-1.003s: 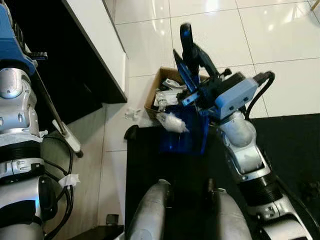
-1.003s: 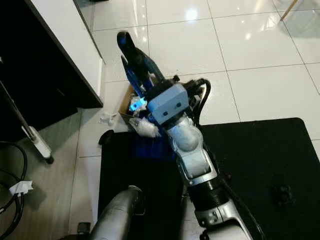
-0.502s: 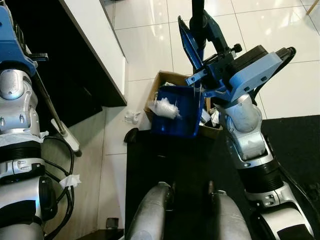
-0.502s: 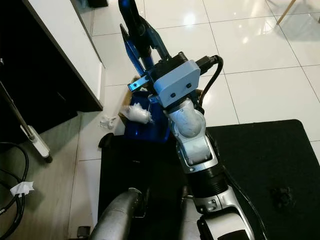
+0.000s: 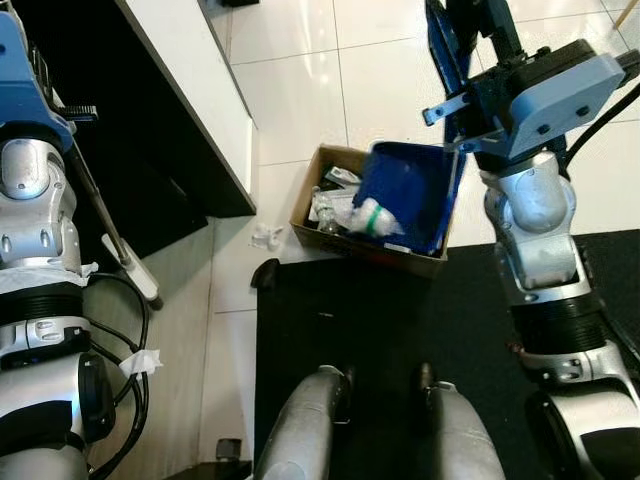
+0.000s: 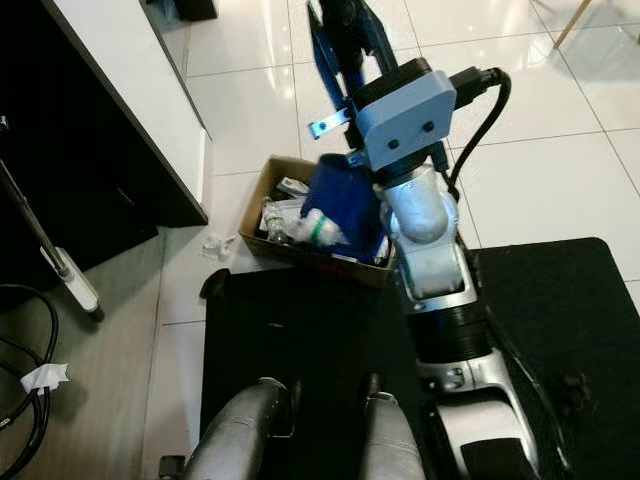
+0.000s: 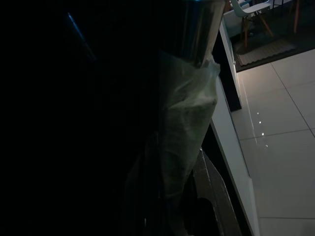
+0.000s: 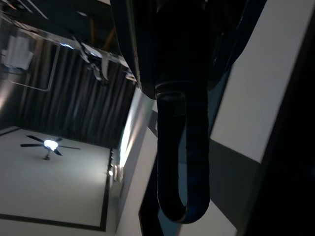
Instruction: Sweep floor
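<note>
My right gripper [image 5: 462, 48] is shut on the handle of a blue dustpan [image 5: 410, 190], held high and tilted steeply. The pan's mouth points down into a brown cardboard box [image 5: 372, 256] on the white tiles. A white wad with a green band [image 5: 372, 218] lies at the pan's lower lip, on top of the box's other rubbish. In the right wrist view the handle's dark loop [image 8: 181, 162] hangs just in front of the camera. My left arm [image 5: 30, 200] stands at the far left, holding a thin broom pole [image 5: 105, 235] slanting down to a white end [image 5: 143, 285].
A small crumpled scrap [image 5: 266, 236] lies on the tiles left of the box. A black mat [image 5: 330, 320] spreads under my legs [image 5: 300, 430]. A black cabinet with a white top [image 5: 190, 80] runs along the left. Cables [image 5: 130, 380] hang by my left side.
My right arm lifted the dustpan from low over the mat up and right over the box and tipped it. The white wad slid from the pan toward the box.
</note>
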Controlling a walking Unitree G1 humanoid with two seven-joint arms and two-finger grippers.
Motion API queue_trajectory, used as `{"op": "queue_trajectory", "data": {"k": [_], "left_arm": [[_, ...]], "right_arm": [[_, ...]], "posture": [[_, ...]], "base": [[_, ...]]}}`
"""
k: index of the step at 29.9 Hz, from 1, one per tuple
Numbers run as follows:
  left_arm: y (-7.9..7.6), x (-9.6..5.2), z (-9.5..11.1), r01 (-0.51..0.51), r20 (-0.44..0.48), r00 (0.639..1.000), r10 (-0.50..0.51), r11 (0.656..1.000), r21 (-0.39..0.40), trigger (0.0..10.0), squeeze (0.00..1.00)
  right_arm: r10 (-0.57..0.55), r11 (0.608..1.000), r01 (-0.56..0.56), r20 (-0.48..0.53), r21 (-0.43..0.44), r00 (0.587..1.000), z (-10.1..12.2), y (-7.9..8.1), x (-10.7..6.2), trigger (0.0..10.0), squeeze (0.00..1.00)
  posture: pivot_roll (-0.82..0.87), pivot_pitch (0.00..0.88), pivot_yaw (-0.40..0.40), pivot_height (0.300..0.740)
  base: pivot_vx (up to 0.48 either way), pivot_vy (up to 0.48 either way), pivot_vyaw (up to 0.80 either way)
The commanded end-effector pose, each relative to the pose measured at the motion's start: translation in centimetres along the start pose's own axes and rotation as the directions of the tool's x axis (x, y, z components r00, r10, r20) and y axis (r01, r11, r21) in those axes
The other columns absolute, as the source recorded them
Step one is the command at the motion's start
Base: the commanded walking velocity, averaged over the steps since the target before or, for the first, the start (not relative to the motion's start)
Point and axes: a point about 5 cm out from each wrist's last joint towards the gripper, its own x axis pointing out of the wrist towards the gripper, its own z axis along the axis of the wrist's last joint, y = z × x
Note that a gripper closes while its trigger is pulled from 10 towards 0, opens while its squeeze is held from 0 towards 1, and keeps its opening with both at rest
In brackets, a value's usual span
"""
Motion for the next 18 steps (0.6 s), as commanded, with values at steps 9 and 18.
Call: {"op": "queue_trajectory", "data": {"k": [9, 18], "left_arm": [[-0.3, -0.9, -0.4, 0.001, 0.017, 1.0, -0.001, 1.0, 0.014, 10.0, 0.0], [-0.1, -1.6, -0.9, -0.012, 0.007, 1.0, 0.012, 1.0, 0.007, 10.0, 0.0]], "right_arm": [[0.105, 0.985, -0.1, 0.033, -0.144, 0.994, -0.4, -1.2, 0.4, 10.0, 0.0], [0.176, 0.959, -0.162, 0.04, -0.235, 0.984, -1.1, -1.4, 0.7, 10.0, 0.0]], "posture": [[0.08, 0.223, 0.144, 0.74], [0.08, 0.232, 0.117, 0.74]], "base": [[0.0, 0.0, 0.0], [0.0, 0.0, 0.0]]}}
